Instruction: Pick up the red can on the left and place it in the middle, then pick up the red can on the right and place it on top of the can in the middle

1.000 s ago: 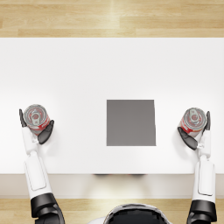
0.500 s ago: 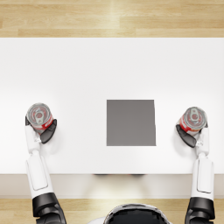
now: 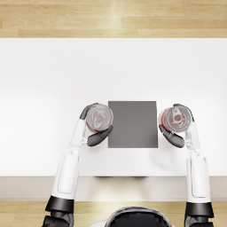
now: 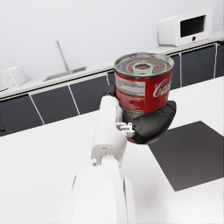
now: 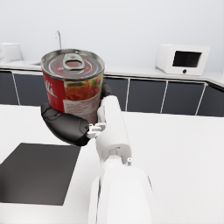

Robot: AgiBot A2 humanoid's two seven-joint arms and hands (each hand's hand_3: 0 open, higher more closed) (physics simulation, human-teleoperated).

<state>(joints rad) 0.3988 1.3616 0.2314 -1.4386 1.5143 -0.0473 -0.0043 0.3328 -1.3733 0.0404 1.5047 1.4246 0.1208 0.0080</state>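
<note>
Head view shows the big white table (image 3: 53, 80) with a dark grey square mat (image 3: 133, 124) sitting mid-table, a bit toward the near edge, and nothing on it yet. So honestly neither placement is done.

The left hand (image 3: 94, 128) has its dark fingers wrapped round the first red tin can with a silver pull-tab lid (image 3: 99, 118), which sits right at the mat's left edge and looks lifted clear of the tabletop in the left wrist view. The right hand (image 3: 174, 131) is gripping the second red tin can (image 3: 175, 119) just off the mat's right edge, also held up off the surface.

What's left, I reckon: set the left one down on the mat, let go, then stack the right one on its lid.
</note>
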